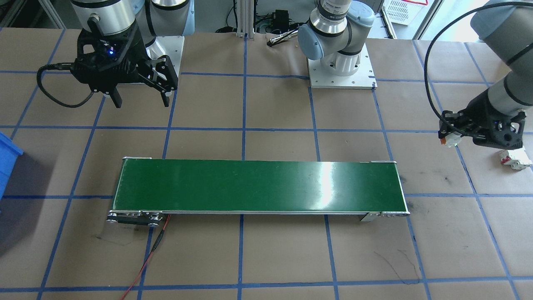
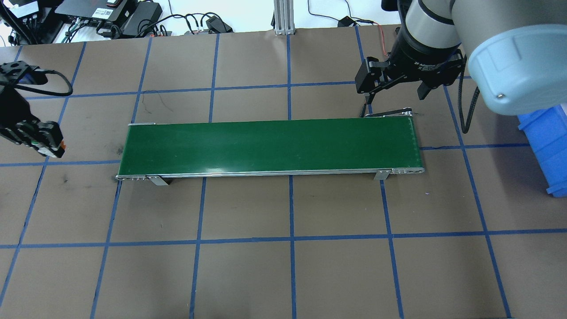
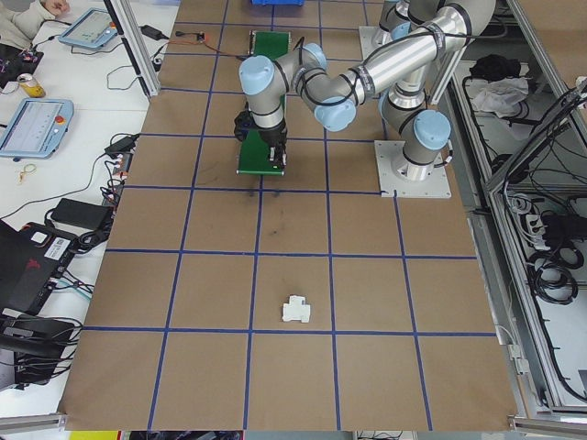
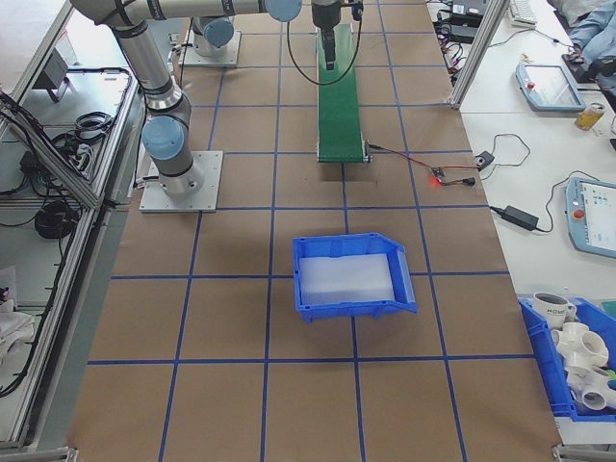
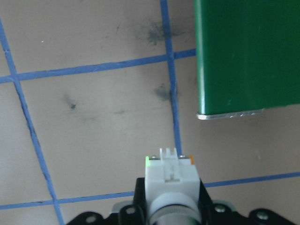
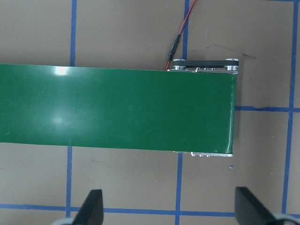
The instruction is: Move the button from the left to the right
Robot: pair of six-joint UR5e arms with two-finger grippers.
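The button (image 5: 169, 174), with a white body and small green and orange bits at its top corners, sits between the fingers of my left gripper (image 5: 169, 206). The gripper is shut on it above bare table, just off the left end of the green conveyor belt (image 5: 248, 56). Its orange bit (image 1: 449, 142) shows at the left gripper (image 1: 449, 135) in the front-facing view. My right gripper (image 2: 393, 94) hangs open and empty beside the belt's (image 2: 270, 146) right end. Its two fingertips (image 6: 91, 208) frame the belt end (image 6: 117, 108) from above.
A white blocky breaker with red parts (image 1: 516, 159) lies on the table near the left gripper. A blue bin (image 2: 547, 146) stands past the belt's right end. A red wire (image 1: 145, 262) runs from the belt's motor end. Blue tape lines grid the brown table.
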